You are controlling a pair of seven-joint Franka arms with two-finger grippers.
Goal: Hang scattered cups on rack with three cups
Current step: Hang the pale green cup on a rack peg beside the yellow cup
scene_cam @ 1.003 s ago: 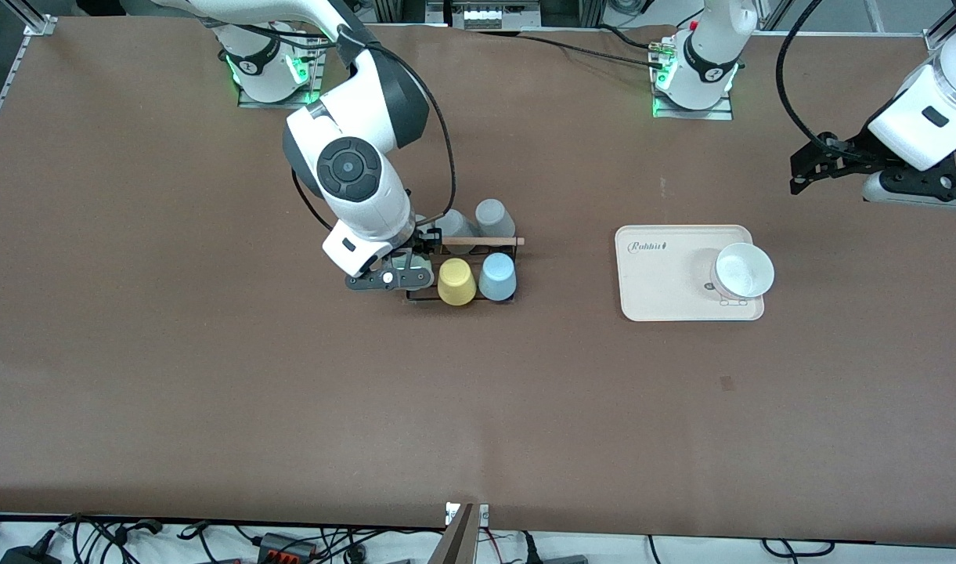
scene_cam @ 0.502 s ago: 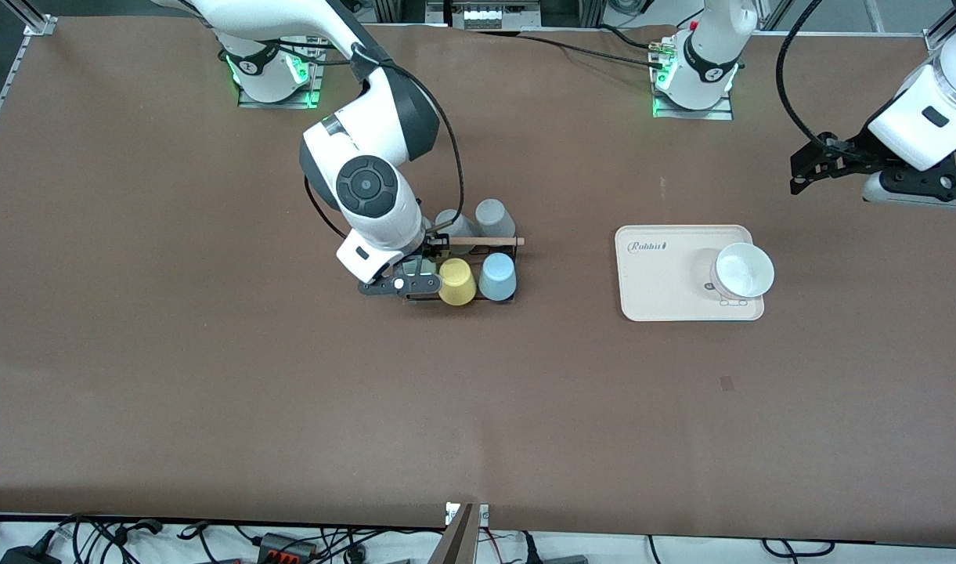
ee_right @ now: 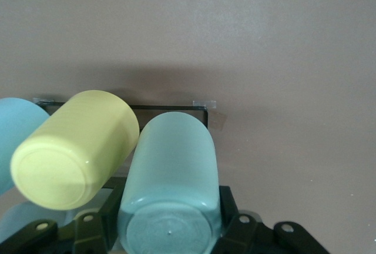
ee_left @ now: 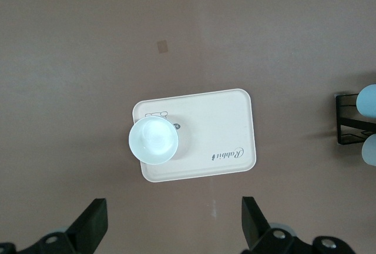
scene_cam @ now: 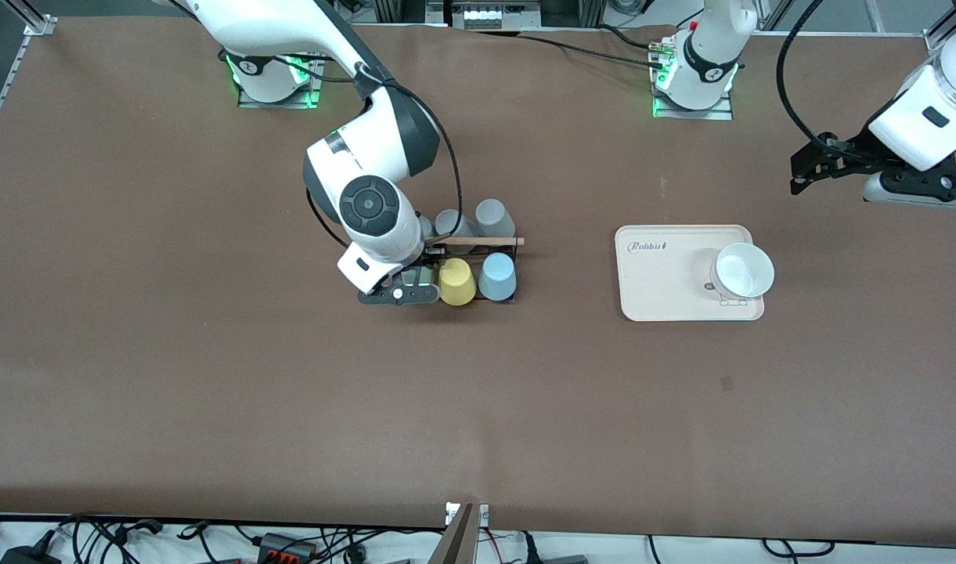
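Fingers of the right gripper (ee_right: 170,230) pinch the mint cup (ee_right: 170,177), bottom up, at the rack's (scene_cam: 499,241) right-arm end, just beside the yellow cup (scene_cam: 456,281); blue cup (scene_cam: 497,276) hangs next along. I see the wrist bent down over it. Left gripper (ee_left: 170,233) waits spread above the tray (ee_left: 226,124).

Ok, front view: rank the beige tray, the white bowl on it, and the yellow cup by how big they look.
1. Beige tray, clearly largest.
2. White bowl.
3. Yellow cup, smallest, though not by much.
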